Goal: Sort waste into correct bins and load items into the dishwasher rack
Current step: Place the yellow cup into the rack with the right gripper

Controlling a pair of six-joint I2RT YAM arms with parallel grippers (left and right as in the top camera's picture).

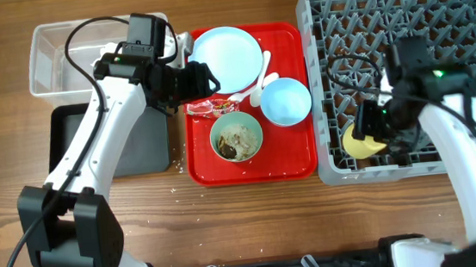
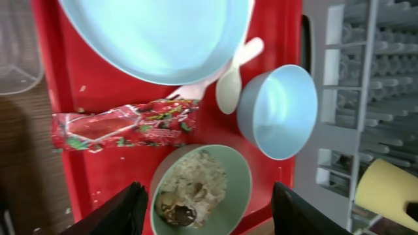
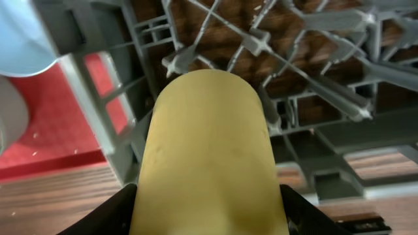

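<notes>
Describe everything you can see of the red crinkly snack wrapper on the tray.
The red-and-white crinkly plastic snack wrapper is shiny, with green print. Long, narrow and creased, it lies flat on the flat red serving tray, between the pale blue round plate and the pale green bowl. Nothing holds it.

The wooden table (image 1: 255, 227) carried four things: a red serving tray (image 1: 297, 167) beneath the left gripper (image 1: 207, 77), a clear tub (image 1: 50, 59) and black tray (image 1: 62, 144) off to that gripper's left, and the grey dishwasher rack (image 1: 319, 23) under the right gripper (image 1: 367, 131).
</notes>
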